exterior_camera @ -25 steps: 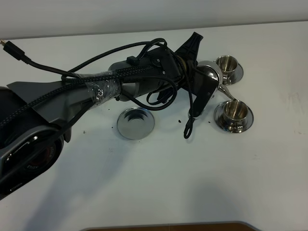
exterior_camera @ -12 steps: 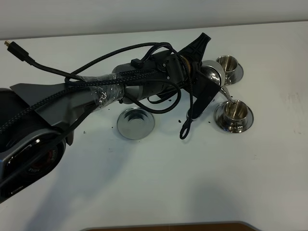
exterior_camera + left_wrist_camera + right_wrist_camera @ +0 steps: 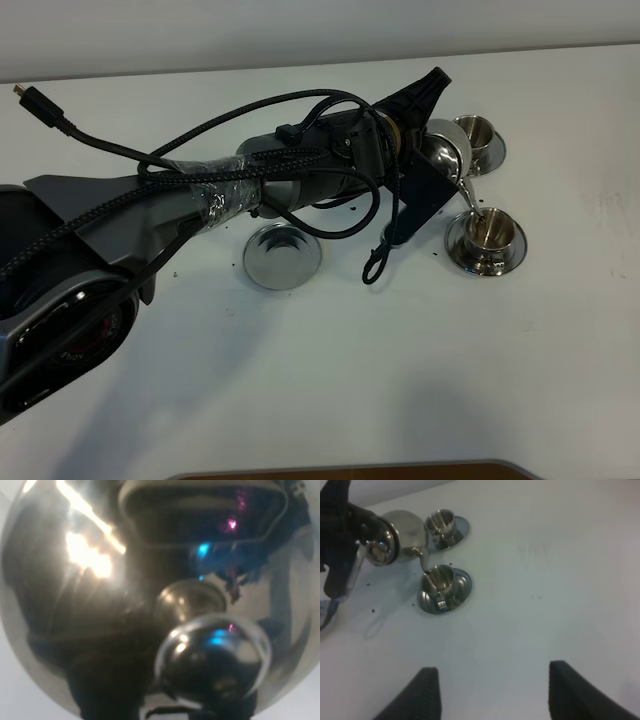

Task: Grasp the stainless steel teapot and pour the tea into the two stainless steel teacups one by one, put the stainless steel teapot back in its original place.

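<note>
The stainless steel teapot [image 3: 446,150] is tilted in my left gripper [image 3: 418,128], which is shut on its handle side. Its thin spout [image 3: 468,196] dips over the rim of the nearer teacup [image 3: 487,229], which stands on its saucer. The farther teacup [image 3: 474,133] stands on its saucer just behind the pot. The empty round saucer [image 3: 282,256], the pot's original place, lies to the left under the arm. The left wrist view is filled by the pot's lid and knob [image 3: 214,659]. The right wrist view shows the teapot [image 3: 405,526], both cups [image 3: 440,576] [image 3: 441,522] and my open, empty right gripper [image 3: 495,695].
A loose black cable loop [image 3: 378,262] hangs from the left arm between the empty saucer and the nearer cup. Small dark specks [image 3: 372,250] lie on the white table [image 3: 420,360]. The back table edge [image 3: 560,48] runs behind the cups.
The left arm has moved right and tilted the teapot further. The spout has come down over the nearer cup. The right arm has not moved.
</note>
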Controlling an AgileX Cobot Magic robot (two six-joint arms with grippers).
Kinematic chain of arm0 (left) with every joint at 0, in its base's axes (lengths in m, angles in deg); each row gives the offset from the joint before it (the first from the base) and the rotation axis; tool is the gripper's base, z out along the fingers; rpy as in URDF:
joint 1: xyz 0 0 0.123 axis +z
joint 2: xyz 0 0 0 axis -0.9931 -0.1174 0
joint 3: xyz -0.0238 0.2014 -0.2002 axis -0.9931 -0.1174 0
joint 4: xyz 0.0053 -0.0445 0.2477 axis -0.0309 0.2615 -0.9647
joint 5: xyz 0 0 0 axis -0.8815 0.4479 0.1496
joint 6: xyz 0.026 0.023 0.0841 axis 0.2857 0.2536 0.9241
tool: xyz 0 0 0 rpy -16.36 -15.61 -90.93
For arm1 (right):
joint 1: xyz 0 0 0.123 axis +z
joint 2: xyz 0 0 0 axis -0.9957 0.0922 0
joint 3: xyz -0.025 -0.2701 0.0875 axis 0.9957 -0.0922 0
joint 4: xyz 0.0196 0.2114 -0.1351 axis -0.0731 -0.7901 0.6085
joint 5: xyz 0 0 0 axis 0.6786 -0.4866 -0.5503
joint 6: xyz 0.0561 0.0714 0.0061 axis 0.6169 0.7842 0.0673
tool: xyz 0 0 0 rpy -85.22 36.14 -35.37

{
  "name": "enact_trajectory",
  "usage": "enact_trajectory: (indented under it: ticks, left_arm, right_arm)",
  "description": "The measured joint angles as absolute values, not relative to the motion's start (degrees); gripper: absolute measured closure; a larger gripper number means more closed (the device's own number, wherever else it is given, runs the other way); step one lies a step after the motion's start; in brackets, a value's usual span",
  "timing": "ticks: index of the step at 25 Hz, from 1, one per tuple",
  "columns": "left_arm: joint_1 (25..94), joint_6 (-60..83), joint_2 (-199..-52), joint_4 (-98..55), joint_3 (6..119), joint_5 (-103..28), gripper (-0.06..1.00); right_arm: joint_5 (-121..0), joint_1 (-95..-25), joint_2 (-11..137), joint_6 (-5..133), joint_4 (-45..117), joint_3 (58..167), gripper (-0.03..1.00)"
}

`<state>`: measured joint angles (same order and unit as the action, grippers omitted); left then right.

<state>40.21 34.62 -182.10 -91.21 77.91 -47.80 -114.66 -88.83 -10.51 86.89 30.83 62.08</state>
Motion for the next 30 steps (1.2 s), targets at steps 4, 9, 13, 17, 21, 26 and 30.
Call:
enact_trajectory:
  ticks: [4, 9, 13, 17, 21, 26, 30]
  left_arm:
    - [40.21, 34.62, -182.10, -92.73, 77.91, -47.67, 0.70]
    - [40.21, 34.62, -182.12, -94.61, 77.91, -46.83, 0.70]
    - [40.21, 34.62, -182.12, -95.78, 77.91, -46.29, 0.70]
    - [40.21, 34.62, -182.12, -96.10, 77.91, -46.21, 0.70]
    - [40.21, 34.52, -182.12, -97.26, 78.17, -45.89, 0.70]
    - [40.21, 34.52, -182.12, -97.33, 79.83, -45.58, 0.70]
    - [40.21, 34.57, -182.12, -97.33, 79.95, -45.46, 0.70]
  right_arm:
    - [-114.66, -88.83, -10.51, 86.89, 30.83, 62.08, 0.49]
    - [-114.66, -88.83, -10.51, 86.89, 30.83, 62.08, 0.49]
    - [-114.66, -88.83, -10.51, 86.89, 30.83, 62.08, 0.49]
    - [-114.66, -88.83, -10.51, 86.89, 30.83, 62.08, 0.49]
    - [-114.66, -88.83, -10.51, 86.89, 30.83, 62.08, 0.49]
    - [-114.66, -88.83, -10.51, 86.89, 30.83, 62.08, 0.49]
    - [-114.66, -88.83, -10.51, 86.89, 30.83, 62.08, 0.49]
